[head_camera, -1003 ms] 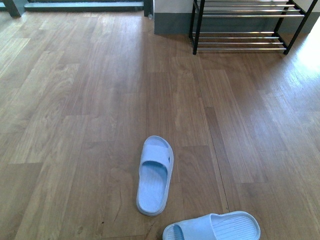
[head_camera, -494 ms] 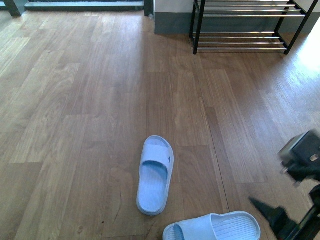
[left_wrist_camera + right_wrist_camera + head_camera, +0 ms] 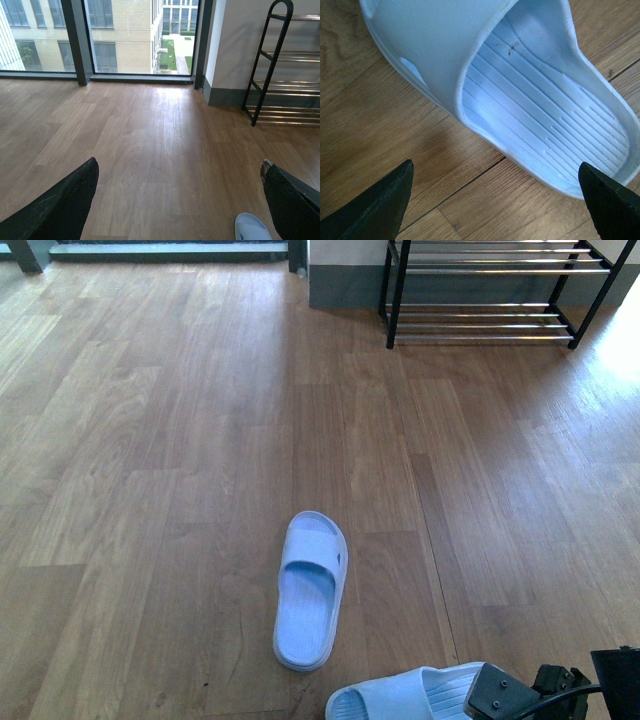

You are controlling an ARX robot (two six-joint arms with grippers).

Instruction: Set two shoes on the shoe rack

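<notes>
Fingers [image 3: 375, 205] of your right gripper [image 3: 494, 165] are spread wide and hold nothing. The near slide [image 3: 530, 100] lies on the wood floor [image 3: 380, 125] just past their tips, between them. Your left gripper [image 3: 180, 161] is likewise spread and empty, with the second slide [image 3: 250, 227] near one of its fingers. The shoe rack [image 3: 490, 290] stands well beyond both.

No writing, brand or number can be read in any view. The pale blue slide [image 3: 310, 590], lying near the second slide [image 3: 530, 100], bears one small dark mark on its footbed, too small to make out. The second slide's footbed shows only plain moulded ridges.
</notes>
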